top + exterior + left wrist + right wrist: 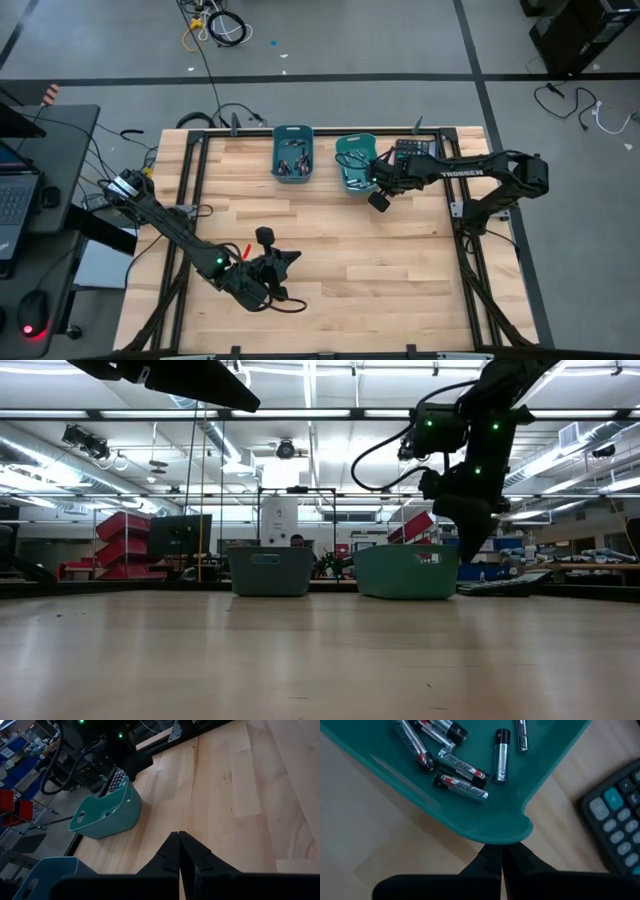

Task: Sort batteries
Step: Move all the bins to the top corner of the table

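Note:
Two teal bins stand at the table's far edge, the left bin (pixel 292 153) and the right bin (pixel 352 163). Several silvery-and-black batteries (pixel 462 772) lie on the right bin's floor, and small dark pieces (pixel 291 163) lie in the left bin. My right gripper (pixel 501 854) is shut with nothing between its fingers. It points steeply down at the right bin's near rim (pixel 495 832), and in the low view (pixel 472 555) it hangs by that bin's side. My left gripper (pixel 179 854) is shut and empty over the table's near middle (pixel 272 264). My right gripper's shut fingertips (pixel 492 851) stand right at the right bin's near rim, coming from above. I cannot tell whether they touch it.
A black calculator (pixel 415 150) lies just right of the right bin, close to my right gripper (pixel 620 815). A small red thing (pixel 244 250) lies beside the left arm. Bare wood (pixel 380 260) spreads across the table's middle and near right.

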